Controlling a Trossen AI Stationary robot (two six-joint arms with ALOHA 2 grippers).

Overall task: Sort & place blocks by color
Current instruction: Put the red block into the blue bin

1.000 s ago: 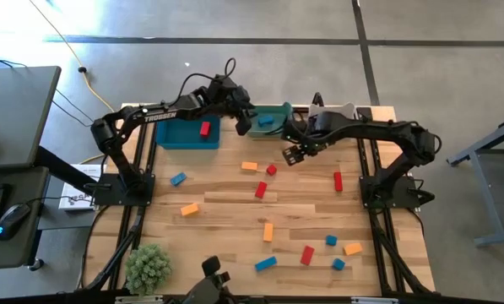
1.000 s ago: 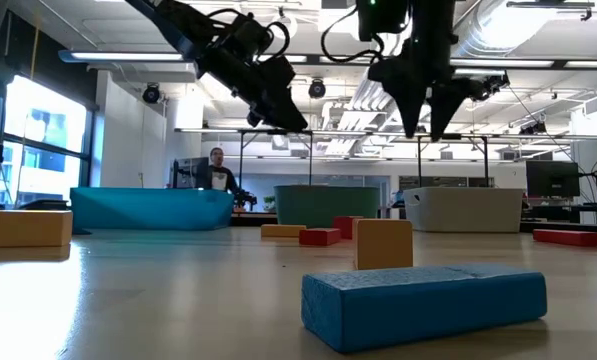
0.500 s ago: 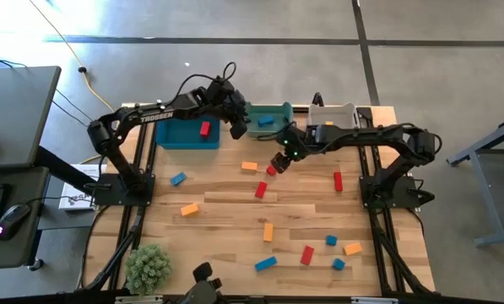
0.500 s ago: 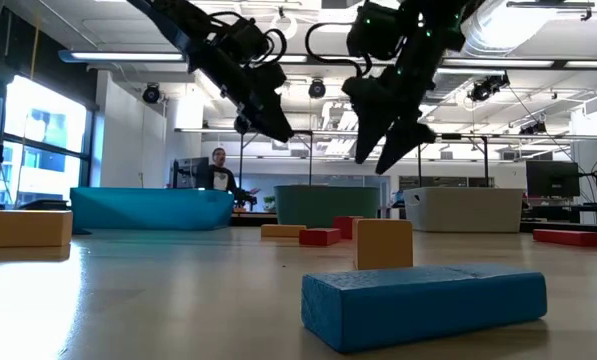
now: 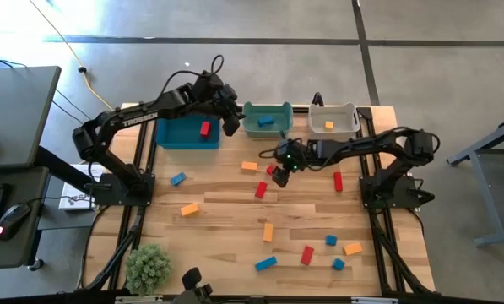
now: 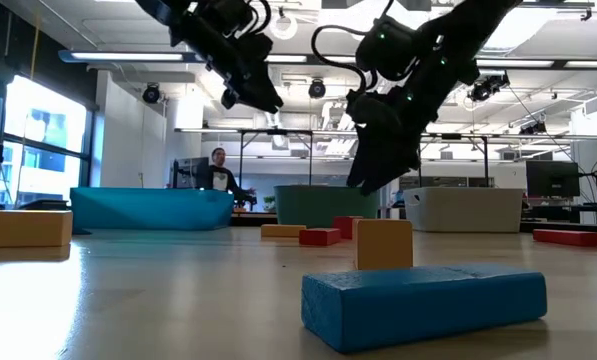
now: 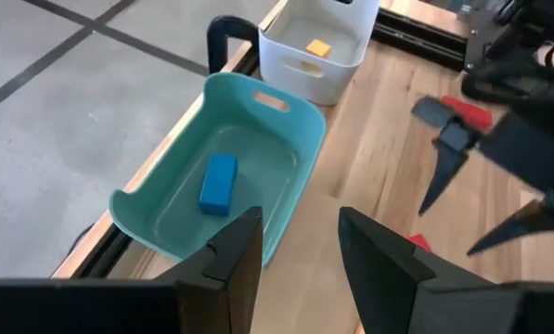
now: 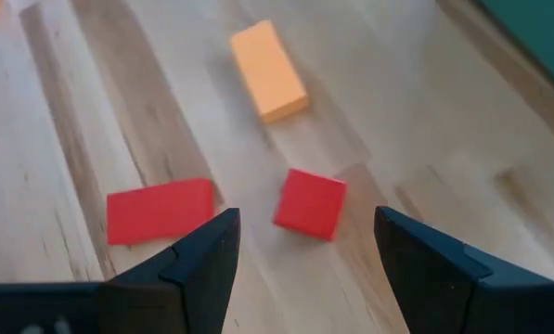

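My right gripper (image 8: 304, 278) hangs open, pointing slantwise down, just above a red cube (image 8: 311, 203) that lies flat on the table; its fingers are still higher than the cube, not yet around it. In the high view that gripper (image 5: 279, 175) is at the table's middle, beside the cube (image 5: 270, 169). A red bar (image 8: 160, 211) and an orange bar (image 8: 268, 70) lie close by. My left gripper (image 7: 295, 237) is open, with nothing between its fingers, high above the gap between the blue bin (image 5: 186, 135) and the teal bin (image 5: 267, 127).
The blue bin holds a red block (image 5: 204, 128), the teal bin a blue block (image 7: 218, 183), the white bin (image 5: 333, 121) an orange block (image 5: 328, 125). Several red, blue and orange blocks lie scattered over the table's middle and near half. A plant (image 5: 148, 268) stands at the near left corner.
My right gripper has come down and tipped steeply downward, moving toward the near edge and a little left until it hangs over the red cube. My left gripper has risen and drawn back from over the teal bin toward the blue bin. Neither has opened or shut.
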